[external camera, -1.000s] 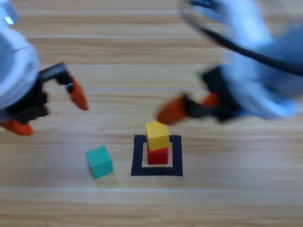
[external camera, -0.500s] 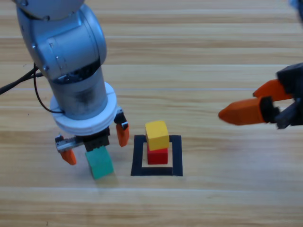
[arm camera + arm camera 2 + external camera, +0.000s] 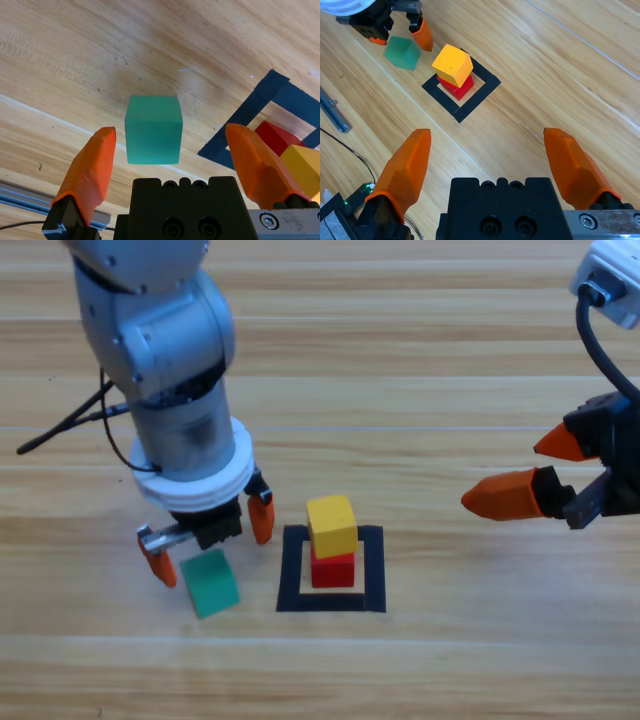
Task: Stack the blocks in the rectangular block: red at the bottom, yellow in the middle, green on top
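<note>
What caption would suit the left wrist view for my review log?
Left gripper open over the green cube on the table, yellow cube on red cube inside the black tape rectangle alongside.

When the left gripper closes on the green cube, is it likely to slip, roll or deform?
The green cube looks solid with flat faces, so it probably will not deform or roll. Its matte sides should grip reasonably well. It sits nearly square between the open left gripper, so it should twist little as the jaws close.
</note>
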`<state>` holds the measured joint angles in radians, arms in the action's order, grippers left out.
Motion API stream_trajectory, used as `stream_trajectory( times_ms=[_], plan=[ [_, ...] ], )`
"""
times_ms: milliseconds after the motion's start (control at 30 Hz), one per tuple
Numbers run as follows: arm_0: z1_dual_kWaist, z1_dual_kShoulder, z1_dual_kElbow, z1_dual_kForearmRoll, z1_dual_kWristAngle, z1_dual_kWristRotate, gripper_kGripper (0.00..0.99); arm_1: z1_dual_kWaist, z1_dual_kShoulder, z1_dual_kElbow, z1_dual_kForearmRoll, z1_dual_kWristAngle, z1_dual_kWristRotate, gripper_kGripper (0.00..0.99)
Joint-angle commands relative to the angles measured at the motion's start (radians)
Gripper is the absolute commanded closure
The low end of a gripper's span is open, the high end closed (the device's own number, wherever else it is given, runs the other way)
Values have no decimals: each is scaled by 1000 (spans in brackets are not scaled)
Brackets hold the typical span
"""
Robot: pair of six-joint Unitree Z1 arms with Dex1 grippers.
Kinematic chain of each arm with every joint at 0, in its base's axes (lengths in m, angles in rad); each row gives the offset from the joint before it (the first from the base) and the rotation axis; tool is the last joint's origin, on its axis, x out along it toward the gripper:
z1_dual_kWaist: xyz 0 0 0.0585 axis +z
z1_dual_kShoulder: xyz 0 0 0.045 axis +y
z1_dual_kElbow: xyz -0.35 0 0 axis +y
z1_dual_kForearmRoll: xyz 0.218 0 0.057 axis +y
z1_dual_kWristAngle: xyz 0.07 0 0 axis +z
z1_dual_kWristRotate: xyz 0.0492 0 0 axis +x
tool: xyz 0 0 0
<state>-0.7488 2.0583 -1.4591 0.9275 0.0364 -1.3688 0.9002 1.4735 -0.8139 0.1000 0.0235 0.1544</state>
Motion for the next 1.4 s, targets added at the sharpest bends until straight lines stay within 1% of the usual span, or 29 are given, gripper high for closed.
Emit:
stream_trajectory(
  times_ms=[33, 467, 533, 667, 733, 767, 867, 933, 1033, 1167, 1200, 1300, 1400],
  plan=[
    [19, 62, 32, -39, -20, 40, 45, -7, 39, 22, -19, -20, -4, 2],
    [19, 37, 152, -130, -36, 86, 47, -7, 39, 22, -19, -25, -6, 2],
    [19, 37, 157, -134, -36, 88, 59, -7, 39, 22, -19, -27, -6, 2],
    [19, 36, 169, -148, -35, 89, 145, -7, 39, 22, -19, -30, -6, 2],
    [19, 36, 177, -157, -35, 99, 212, -7, 37, 22, -19, -31, -6, 2],
    [19, 36, 180, -162, -35, 100, 228, -7, 37, 22, -19, -31, -6, 2],
    [19, 43, 181, -177, -35, 103, 229, -7, 39, 22, -19, -31, -4, 2],
    [17, 48, 174, -176, -36, 106, 266, -7, 37, 22, -19, -34, -4, 2],
    [19, 48, 169, -176, -35, 117, 370, -7, 37, 22, -19, -34, -4, 2],
    [17, 49, 155, -173, -33, 143, 547, -7, 37, 22, -19, -36, -3, 4],
    [19, 51, 137, -164, -32, 168, 611, -7, 37, 22, -19, -36, -3, 4],
    [19, 48, 52, -93, -20, 226, 746, -7, 36, 22, -19, -36, -3, 4],
    [17, 48, -90, 27, 7, 287, 784, -7, 33, 22, -19, -37, -3, 4]
  ],
)
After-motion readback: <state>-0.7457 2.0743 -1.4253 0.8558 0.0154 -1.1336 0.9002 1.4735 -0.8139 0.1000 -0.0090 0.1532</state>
